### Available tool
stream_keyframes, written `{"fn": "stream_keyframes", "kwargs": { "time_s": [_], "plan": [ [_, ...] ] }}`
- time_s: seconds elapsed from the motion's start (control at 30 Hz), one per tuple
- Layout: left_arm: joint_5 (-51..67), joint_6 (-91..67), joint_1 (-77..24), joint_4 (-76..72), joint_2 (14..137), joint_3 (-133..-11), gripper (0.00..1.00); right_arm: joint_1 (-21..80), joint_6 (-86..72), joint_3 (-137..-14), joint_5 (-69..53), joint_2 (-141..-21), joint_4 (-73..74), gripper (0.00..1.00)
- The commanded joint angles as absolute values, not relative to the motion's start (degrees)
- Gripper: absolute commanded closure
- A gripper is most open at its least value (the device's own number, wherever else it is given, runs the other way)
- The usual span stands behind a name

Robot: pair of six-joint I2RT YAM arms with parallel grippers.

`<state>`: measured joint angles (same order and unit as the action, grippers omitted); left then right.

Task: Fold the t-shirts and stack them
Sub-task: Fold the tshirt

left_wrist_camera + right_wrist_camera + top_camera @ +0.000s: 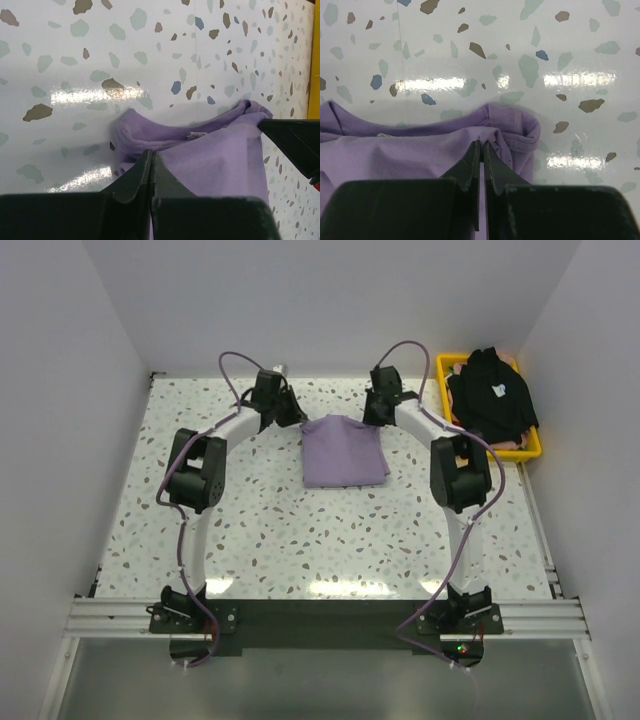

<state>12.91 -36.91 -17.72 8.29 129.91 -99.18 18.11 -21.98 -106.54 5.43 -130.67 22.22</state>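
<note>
The lavender t-shirt (343,452) lies folded in the middle of the speckled table (250,520). My left gripper (290,412) is at its far left corner and my right gripper (375,412) at its far right corner. In the left wrist view the left gripper (151,153) is shut, with the shirt's (210,160) top layer stretched away from its tips. In the right wrist view the right gripper (483,145) is shut on a puckered fold of the shirt (395,150) beside the collar. The black t-shirt (492,395) with a small white mark is heaped in the basket.
A yellow plastic basket (530,453) stands at the far right corner of the table against the wall. White walls close in the table on the left, back and right. The arm bases sit on the rail at the near edge.
</note>
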Motion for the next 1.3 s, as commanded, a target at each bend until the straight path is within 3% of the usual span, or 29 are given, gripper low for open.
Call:
{"fn": "stream_keyframes", "kwargs": {
  "time_s": [0.0,0.23,0.47,0.6,0.63,0.67,0.7,0.73,0.83,1.07,1.27],
  "plan": [
    [14.33,-37.44,-17.84,4.48,129.38,-101.43,1.00,18.37,-23.55,-104.86,9.49,-122.80,19.26,1.00],
    [13.80,-38.41,-17.49,2.55,129.02,-101.43,1.00,18.19,-23.82,-101.16,15.20,-116.99,17.84,1.00],
    [14.33,-38.58,-17.14,1.85,128.85,-101.17,1.00,16.09,-24.43,-105.99,16.00,-123.21,21.27,1.00],
    [14.77,-38.41,-16.96,0.88,127.88,-99.76,0.83,14.51,-24.70,-110.02,13.37,-128.40,22.58,1.00],
    [14.94,-38.32,-16.96,0.88,127.62,-99.49,0.73,14.15,-24.78,-110.73,12.66,-129.10,22.94,0.96],
    [14.94,-38.15,-16.96,0.88,126.92,-98.88,0.70,13.72,-24.87,-112.22,11.96,-130.68,23.37,0.91],
    [14.94,-38.14,-16.96,-1.04,126.65,-98.53,0.67,13.54,-24.79,-113.11,11.52,-131.39,23.81,0.86],
    [15.29,-38.06,-16.96,-1.66,126.30,-98.09,0.62,13.19,-24.61,-113.90,10.99,-132.01,24.17,0.73],
    [16.17,-38.32,-17.05,-3.95,124.37,-95.02,0.57,12.83,-23.73,-116.36,10.98,-132.02,25.66,0.53],
    [15.91,-38.24,-19.24,-6.24,120.50,-89.74,0.61,15.02,-22.94,-109.71,17.30,-123.41,25.58,0.46],
    [13.54,-37.00,-20.83,-2.11,122.78,-93.42,0.80,19.85,-23.82,-98.81,17.14,-115.50,21.02,0.46]
  ]
}}
